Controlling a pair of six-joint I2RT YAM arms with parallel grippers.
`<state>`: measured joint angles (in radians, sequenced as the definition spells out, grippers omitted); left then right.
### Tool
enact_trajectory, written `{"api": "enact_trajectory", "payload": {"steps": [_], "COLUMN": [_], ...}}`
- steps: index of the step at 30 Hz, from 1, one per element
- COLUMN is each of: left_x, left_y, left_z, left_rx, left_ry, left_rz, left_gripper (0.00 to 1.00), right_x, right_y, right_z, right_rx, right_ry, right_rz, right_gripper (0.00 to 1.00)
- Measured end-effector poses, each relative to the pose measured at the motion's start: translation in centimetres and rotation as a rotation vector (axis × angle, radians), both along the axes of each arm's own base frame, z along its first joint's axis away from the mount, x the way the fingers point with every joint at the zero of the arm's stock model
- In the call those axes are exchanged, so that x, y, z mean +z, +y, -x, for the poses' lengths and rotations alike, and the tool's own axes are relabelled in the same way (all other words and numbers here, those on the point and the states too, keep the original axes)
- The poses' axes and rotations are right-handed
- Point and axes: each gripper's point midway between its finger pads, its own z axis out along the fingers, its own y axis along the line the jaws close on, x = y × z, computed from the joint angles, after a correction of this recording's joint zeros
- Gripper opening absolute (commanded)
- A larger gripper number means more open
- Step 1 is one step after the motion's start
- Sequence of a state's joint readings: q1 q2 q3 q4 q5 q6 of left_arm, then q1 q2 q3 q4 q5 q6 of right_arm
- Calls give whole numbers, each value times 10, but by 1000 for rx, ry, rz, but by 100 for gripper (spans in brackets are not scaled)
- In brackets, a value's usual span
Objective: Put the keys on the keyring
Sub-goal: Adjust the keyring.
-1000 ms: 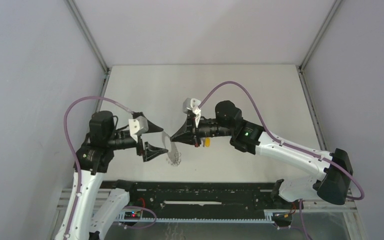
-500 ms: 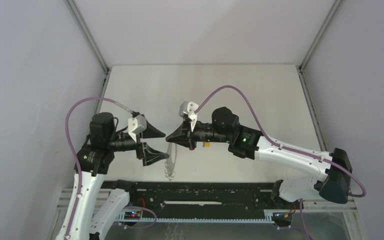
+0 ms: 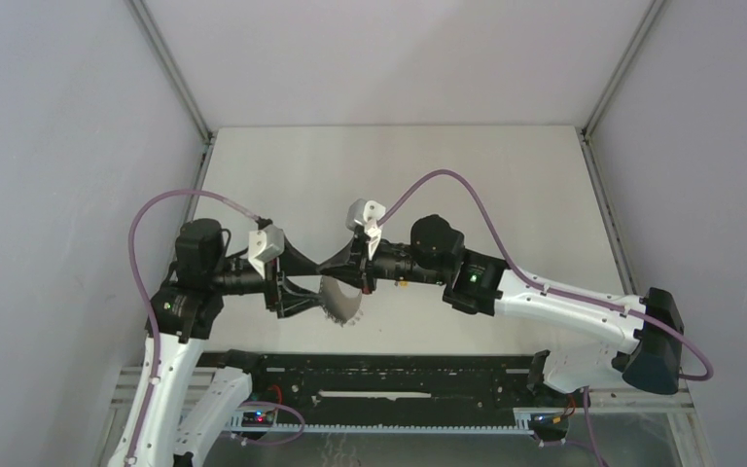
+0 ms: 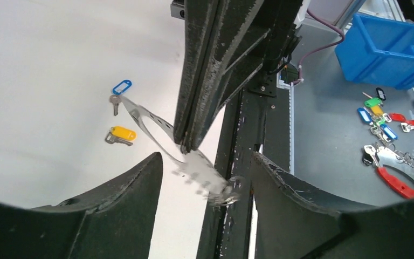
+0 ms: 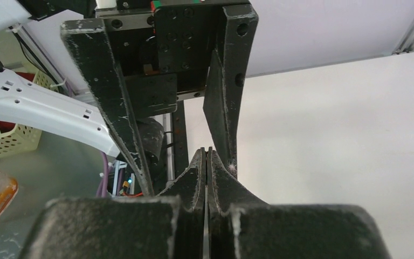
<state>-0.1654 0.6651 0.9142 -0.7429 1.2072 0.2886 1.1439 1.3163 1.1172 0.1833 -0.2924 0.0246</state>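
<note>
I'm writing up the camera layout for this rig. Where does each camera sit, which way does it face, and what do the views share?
Top external: above and behind the bases, looking down on the table; both arms show, left gripper facing right gripper.
Left wrist: on the left arm, looking along its own open fingers at the right gripper pinching the keyring.
Right wrist: on the right arm, looking past its own shut fingers at the left gripper's spread fingers.
Shared: each wrist view shows the other gripper.

right fingers [image 4: 207,81] between left fingers [image 4: 121,197], keyring [image 4: 198,164] crossing gap
</note>
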Motion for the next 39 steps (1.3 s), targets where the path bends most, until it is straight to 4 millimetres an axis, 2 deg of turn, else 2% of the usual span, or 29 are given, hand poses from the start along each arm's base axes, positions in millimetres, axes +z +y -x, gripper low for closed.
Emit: {"api": "enact_trajectory", "payload": {"steps": [3,6,10,17,20,24,30,34,39], "left_x": [0,0,-3,-7,-6,-3,-3,-1,2], "left_y": [-1,-1,-1,1,0,0,0,1,6], "left_z": [-2,-5,-13,-21,-23,-24,-24,-22,-24], "left_rx": [4,17,49,91,102,104,107,103,123], "left_ry": [-13,-13,-7,3,9,5,-5,-46,-166], "left_rz": [-4,-7,-16,-26,-23,-16,-15,-19,-45], "left_gripper": [65,59,40,29,19,1,0,0,0], "right_x": [1,2,4,2,2,2,2,4,7], "right_y": [2,3,3,3,3,2,2,1,-6], "right_z": [3,3,2,-1,-3,-7,-8,-3,14], "right_rx": [0,-15,-31,-55,-69,-91,-97,-72,19], "right_ry": [-2,-5,-7,-8,-8,-9,-6,5,34], "right_rz": [-5,-8,-14,-11,-10,-11,-10,-15,-9], "right_gripper": [0,0,0,0,0,0,0,11,33]}}
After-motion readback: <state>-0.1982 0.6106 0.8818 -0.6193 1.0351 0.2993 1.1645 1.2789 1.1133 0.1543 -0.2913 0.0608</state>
